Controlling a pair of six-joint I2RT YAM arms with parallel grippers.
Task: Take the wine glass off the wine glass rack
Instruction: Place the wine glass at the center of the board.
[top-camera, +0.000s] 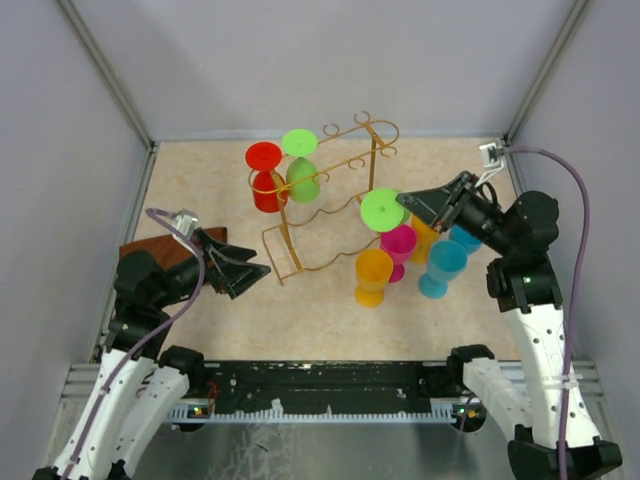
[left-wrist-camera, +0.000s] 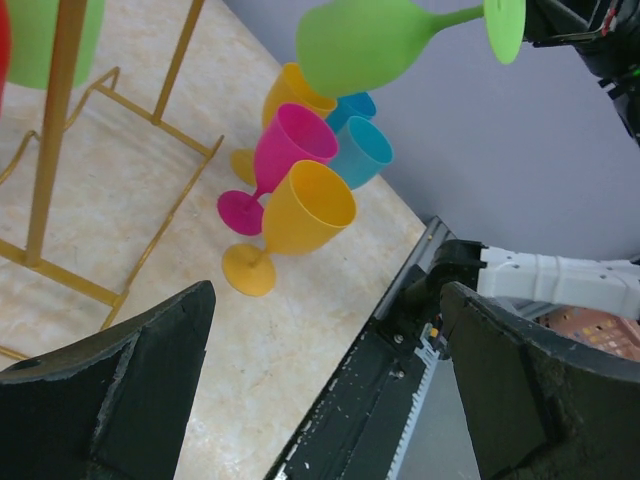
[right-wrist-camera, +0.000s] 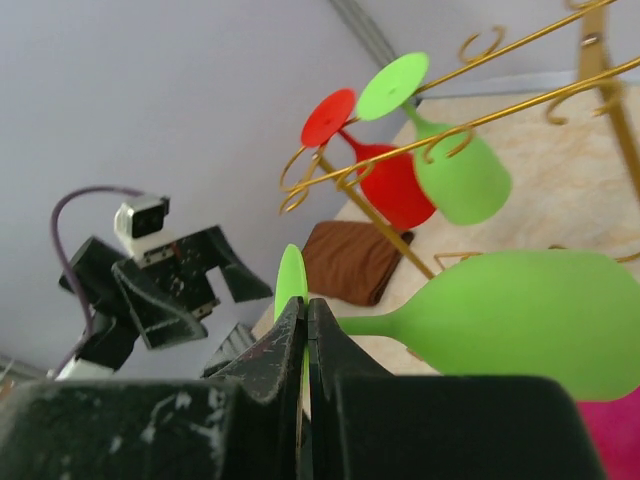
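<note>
— Fingers (right-wrist-camera: 285, 345) of right gripper (right-wrist-camera: 303, 305)?
— Clamped on the green wine glass (right-wrist-camera: 520, 320) foot, so it hung clear of the wine glass rack (left-wrist-camera: 58, 100).
— Left gripper (left-wrist-camera: 328, 310)?
— Spread wide, idle.

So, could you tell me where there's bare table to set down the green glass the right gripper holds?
Bare table runs along the near edge, in front of the rack and the standing glasses. Another patch lies between the left wall and the hanging red glass. Right of the rack, the glasses crowd together.
</note>
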